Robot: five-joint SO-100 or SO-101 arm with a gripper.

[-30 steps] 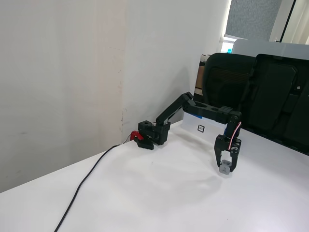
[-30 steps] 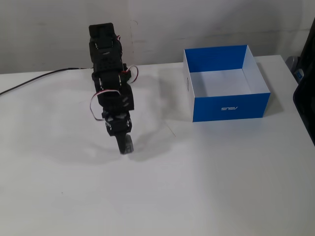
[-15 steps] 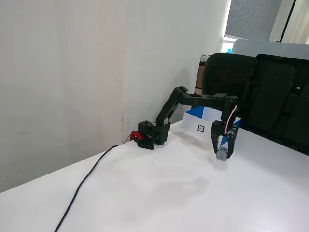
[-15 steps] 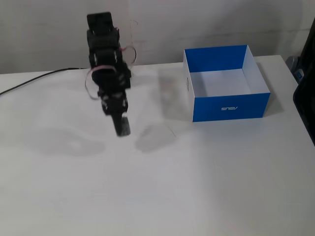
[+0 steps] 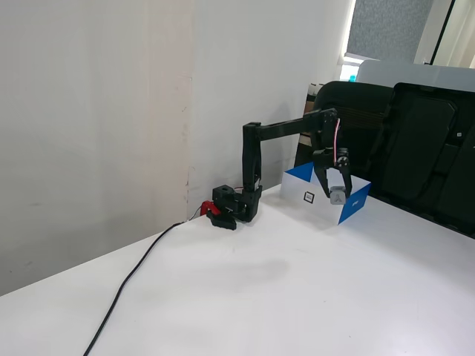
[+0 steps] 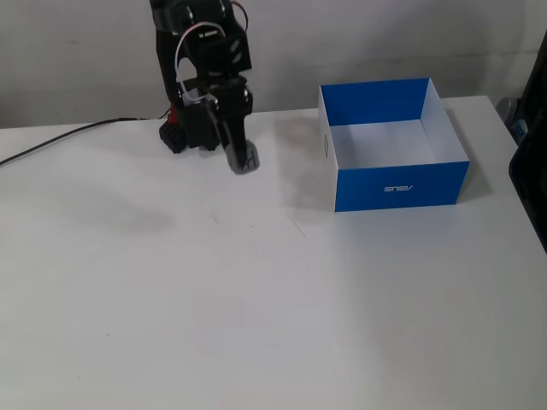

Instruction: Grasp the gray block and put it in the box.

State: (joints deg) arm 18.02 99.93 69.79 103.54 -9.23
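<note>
The gray block (image 5: pixel 336 196) (image 6: pixel 249 161) is pinched between the fingers of the hand (image 5: pixel 335 194) (image 6: pixel 244 161), held in the air above the table (image 6: pixel 273 307) (image 5: pixel 312 297). In a fixed view, it hangs well left of the box (image 6: pixel 392 187) (image 5: pixel 346 210), not over its opening. The box is open-topped, blue and white outside, and its white inside holds nothing. Bare white table lies between hand and box and all around. A black cable (image 5: pixel 130 278) (image 6: pixel 60 141) runs across the table from the arm's base (image 5: pixel 230 208), which stands by a pale wall (image 5: pixel 96 111). A black chair (image 5: pixel 401 141) stands behind the box.
</note>
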